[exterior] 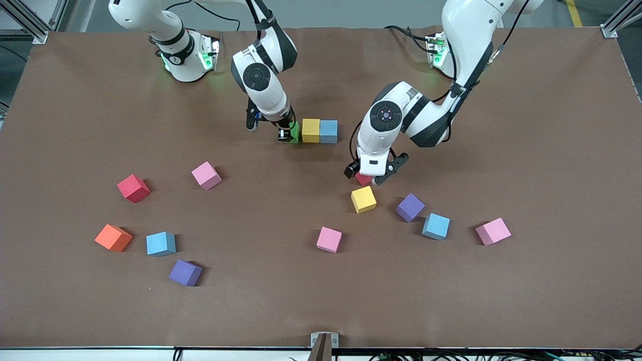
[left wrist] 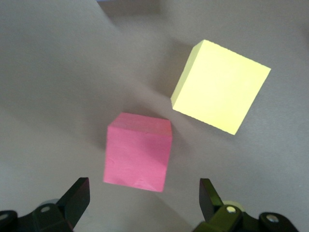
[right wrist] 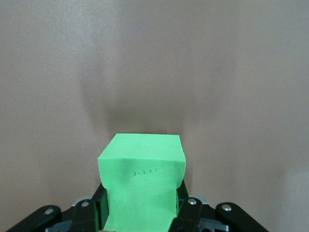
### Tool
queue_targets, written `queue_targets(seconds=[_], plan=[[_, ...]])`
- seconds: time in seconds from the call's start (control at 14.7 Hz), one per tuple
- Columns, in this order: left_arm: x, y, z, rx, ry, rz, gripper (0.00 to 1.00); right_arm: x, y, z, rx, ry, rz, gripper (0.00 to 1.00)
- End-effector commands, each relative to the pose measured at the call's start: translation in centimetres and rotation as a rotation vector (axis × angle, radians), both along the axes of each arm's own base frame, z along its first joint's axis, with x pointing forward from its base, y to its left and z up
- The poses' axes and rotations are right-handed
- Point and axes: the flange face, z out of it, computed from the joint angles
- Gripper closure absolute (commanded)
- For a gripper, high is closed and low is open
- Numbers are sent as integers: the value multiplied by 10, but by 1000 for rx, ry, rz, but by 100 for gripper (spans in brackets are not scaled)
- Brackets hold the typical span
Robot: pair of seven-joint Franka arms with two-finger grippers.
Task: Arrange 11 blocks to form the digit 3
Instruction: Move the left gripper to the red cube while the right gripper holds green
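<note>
A yellow cube [exterior: 311, 130] and a light blue cube [exterior: 328, 131] stand touching in a short row mid-table. My right gripper [exterior: 287, 133] [right wrist: 141, 212] is shut on the green cube [exterior: 295, 131] [right wrist: 142, 164], held low right beside the yellow cube at the row's end toward the right arm. My left gripper [exterior: 371, 175] [left wrist: 144, 200] hangs open just above a red cube [exterior: 363, 179] [left wrist: 138, 152], one finger on each side and neither touching it. Another yellow cube [exterior: 363, 199] [left wrist: 219, 86] lies close by, nearer the front camera.
Loose cubes are scattered nearer the camera: purple [exterior: 410, 207], light blue [exterior: 436, 226], pink [exterior: 493, 231], pink [exterior: 329, 239]. Toward the right arm's end lie pink [exterior: 206, 175], red [exterior: 133, 188], orange [exterior: 113, 237], light blue [exterior: 160, 243] and purple [exterior: 185, 273].
</note>
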Motion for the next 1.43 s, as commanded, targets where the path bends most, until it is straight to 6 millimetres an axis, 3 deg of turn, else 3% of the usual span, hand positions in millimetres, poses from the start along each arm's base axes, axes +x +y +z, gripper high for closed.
queue_targets(seconds=[0.0,0.41,0.82,1.23,1.36], plan=[[7,5,5,23,12,-59,0,-4,3,2,15,-4,-21,71],[5,7,-22,26,49,-115,0,-8,9,3,23,-19,-12,71],[3,5,-25,26,51,-129,0,-8,9,3,23,-21,-11,70],[2,3,-30,26,54,-139,0,-7,9,1,19,-21,-12,62],[3,2,-35,23,50,-140,0,-6,9,1,21,-22,-12,55]])
